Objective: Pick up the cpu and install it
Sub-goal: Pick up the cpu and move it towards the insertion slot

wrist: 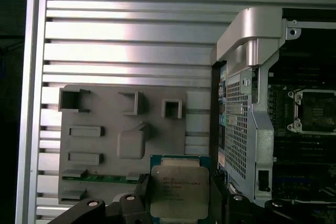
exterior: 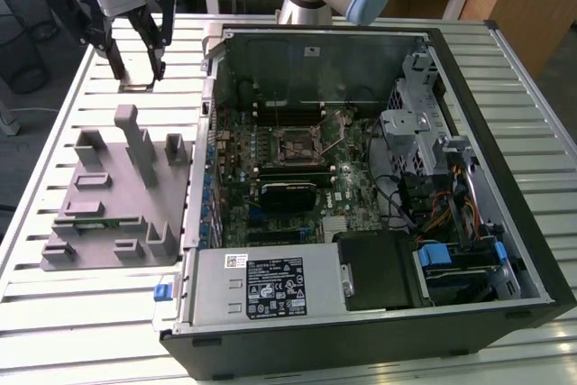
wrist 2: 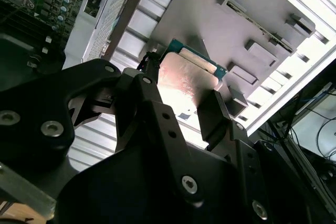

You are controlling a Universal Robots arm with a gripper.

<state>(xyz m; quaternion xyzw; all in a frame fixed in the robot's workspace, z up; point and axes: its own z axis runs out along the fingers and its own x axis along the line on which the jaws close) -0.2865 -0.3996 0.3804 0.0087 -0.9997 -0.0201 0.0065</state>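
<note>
The cpu (wrist: pixel 177 181) is a flat square chip with a silvery top and a green rim, held by its edges between the two black fingers. My gripper (wrist: pixel 179 195) is shut on it, as both wrist views show. In the exterior view the gripper (exterior: pixel 139 73) hangs above the slatted table at the back of the exterior view's left, with the cpu (exterior: pixel 137 87) as a thin grey sliver between its tips. The second wrist view shows the cpu (wrist 2: pixel 185 74) from below. The black motherboard socket (exterior: pixel 297 144) lies open inside the case, well toward the exterior view's right of the gripper.
A grey moulded fixture plate (exterior: pixel 108 200) with raised blocks lies on the slatted metal table (exterior: pixel 54 313), below the gripper. The open computer case (exterior: pixel 505 178) has a tall metal side wall (wrist: pixel 247 103) between fixture and socket. Cables and drive bays crowd the case's right side.
</note>
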